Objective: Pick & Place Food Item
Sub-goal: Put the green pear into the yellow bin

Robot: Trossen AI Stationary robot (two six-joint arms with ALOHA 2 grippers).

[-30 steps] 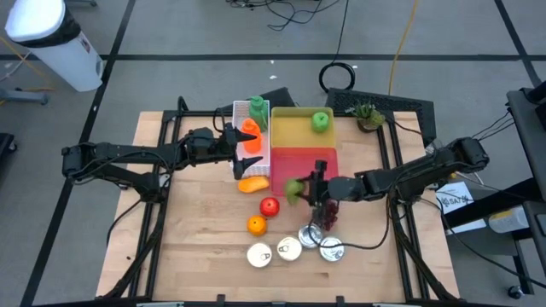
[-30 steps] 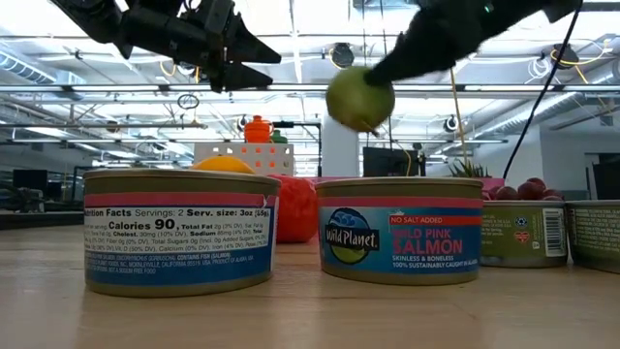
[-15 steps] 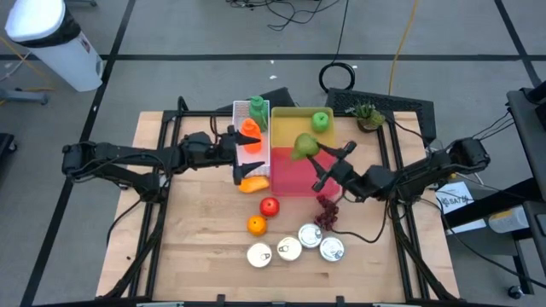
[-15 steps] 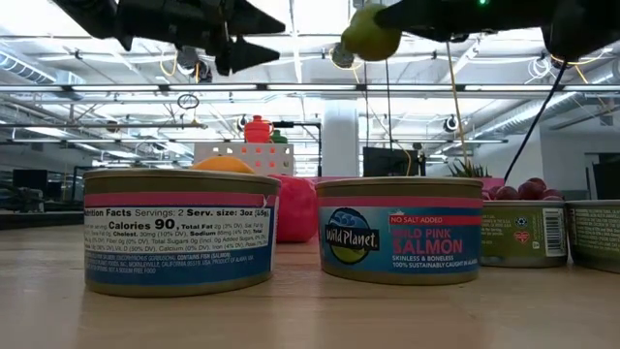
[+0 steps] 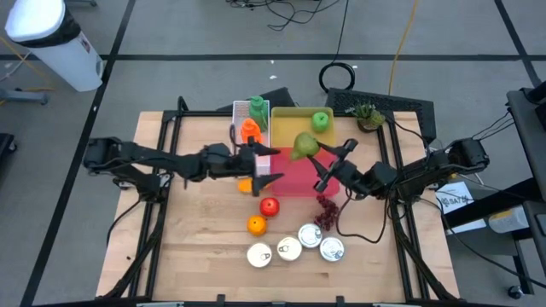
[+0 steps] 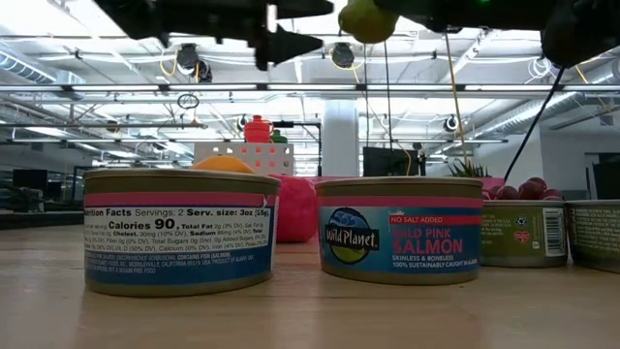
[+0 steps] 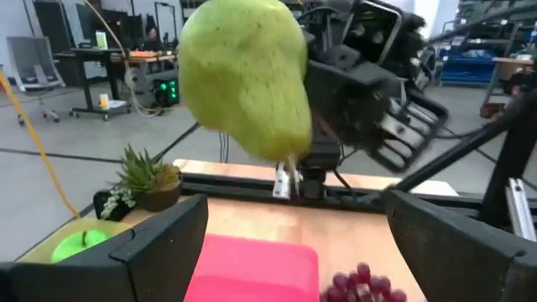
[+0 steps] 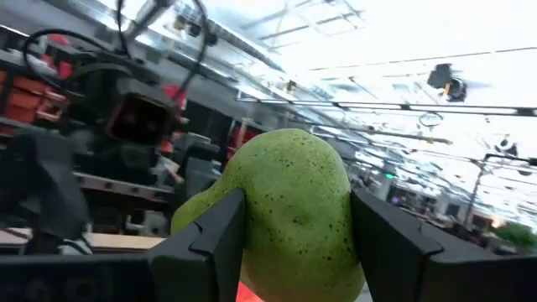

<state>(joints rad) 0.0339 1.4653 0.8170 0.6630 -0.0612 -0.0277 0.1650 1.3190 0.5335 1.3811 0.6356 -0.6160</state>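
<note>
Right claw (image 5: 317, 162) clamped on a speckled green pear (image 5: 304, 145), fingers partway closed against its two sides, clearly seen in the right wrist view (image 8: 295, 210). Pear held up in the air over the bins, above the seam where the yellow bin (image 5: 293, 128) meets the pink bin (image 5: 294, 175). Up near the top edge in the low view (image 6: 366, 17), well clear of the light wooden surface (image 5: 196, 222).

Left claw (image 5: 271, 164) spread wide with nothing in it, hovering just left of the pink bin and pointed straight at the pear, which fills the left wrist view (image 7: 247, 80) with the right claw's body right behind it.

Also on the surface:
- green apple-like piece (image 5: 321, 120) sitting in the yellow bin
- white slotted rack (image 5: 252, 128) left of the bins, with an orange piece (image 5: 248, 130) and a green piece (image 5: 258, 107) on it
- orange-yellow fruit (image 5: 246, 183) mostly tucked under the left arm
- red apple (image 5: 270, 205) and an orange (image 5: 256, 225) in front of the bins
- bunch of dark red grapes (image 5: 328, 213) near the pink bin's front right corner
- four round tins (image 5: 295, 245) in a loose row along the front; salmon label readable on one (image 6: 399, 231) in the low view
- small potted plant (image 5: 368, 113) at the back right corner
</note>
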